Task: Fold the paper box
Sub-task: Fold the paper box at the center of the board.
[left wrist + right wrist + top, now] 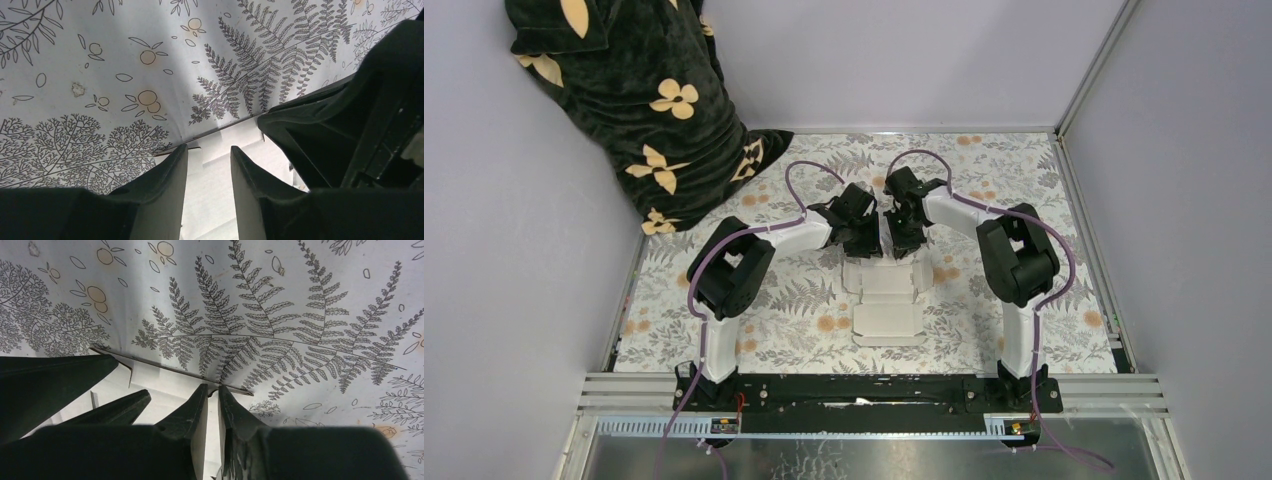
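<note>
Item: paper box [886,318], flat, table centre; bare tablecloth [804,300] at 3, 6 and 9 o'clock. We find the left gripper [209,152] half-open, holding nothing, over its 12 o'clock edge. The right gripper [213,390] is nearly closed there; we cannot tell if it grips.

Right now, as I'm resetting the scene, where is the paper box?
In the top view the paper box lies at the centre of the leaf-print cover, neither left nor right, its far edge under the left hand and right hand.
</note>
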Motion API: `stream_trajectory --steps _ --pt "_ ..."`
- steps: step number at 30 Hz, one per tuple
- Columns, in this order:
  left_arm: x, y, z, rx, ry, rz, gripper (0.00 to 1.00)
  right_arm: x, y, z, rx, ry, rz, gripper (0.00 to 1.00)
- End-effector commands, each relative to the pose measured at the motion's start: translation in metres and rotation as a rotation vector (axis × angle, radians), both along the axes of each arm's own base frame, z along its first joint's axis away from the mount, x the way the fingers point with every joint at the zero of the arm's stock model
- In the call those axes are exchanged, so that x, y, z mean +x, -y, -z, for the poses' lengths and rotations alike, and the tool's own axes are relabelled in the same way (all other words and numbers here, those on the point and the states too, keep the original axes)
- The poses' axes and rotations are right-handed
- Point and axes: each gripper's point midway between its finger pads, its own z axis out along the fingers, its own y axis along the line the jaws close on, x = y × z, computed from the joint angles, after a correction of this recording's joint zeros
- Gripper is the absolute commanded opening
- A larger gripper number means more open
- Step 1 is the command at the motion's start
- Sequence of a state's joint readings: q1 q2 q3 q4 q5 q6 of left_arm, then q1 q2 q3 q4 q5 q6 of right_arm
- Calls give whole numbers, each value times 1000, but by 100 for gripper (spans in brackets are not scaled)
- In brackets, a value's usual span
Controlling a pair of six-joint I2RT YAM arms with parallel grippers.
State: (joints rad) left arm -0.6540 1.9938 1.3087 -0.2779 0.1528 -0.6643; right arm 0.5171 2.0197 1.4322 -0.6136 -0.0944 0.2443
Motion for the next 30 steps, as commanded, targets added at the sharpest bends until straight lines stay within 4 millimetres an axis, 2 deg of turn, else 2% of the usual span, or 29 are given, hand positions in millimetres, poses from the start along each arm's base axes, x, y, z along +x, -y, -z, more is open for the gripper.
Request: stream_trajectory --steps 1,13,18,23,25,30 --pt "-9 -5 23 51 -43 3 44 -16 -18 17 43 -47 -9 20" --pt "-8 -4 24 49 -44 6 44 -33 -11 41 5 -71 4 22" --pt "-8 -4 24 49 -44 8 44 -34 -11 43 7 -65 8 23" --pt "-2 0 8 27 -7 8 47 -17 -15 21 15 7 11 28" --pt "3 0 -6 20 20 6 50 -7 -16 4 21 55 14 35" --pt "19 -8 -45 -18 102 -19 57 11 -15 -44 45 184 28 43"
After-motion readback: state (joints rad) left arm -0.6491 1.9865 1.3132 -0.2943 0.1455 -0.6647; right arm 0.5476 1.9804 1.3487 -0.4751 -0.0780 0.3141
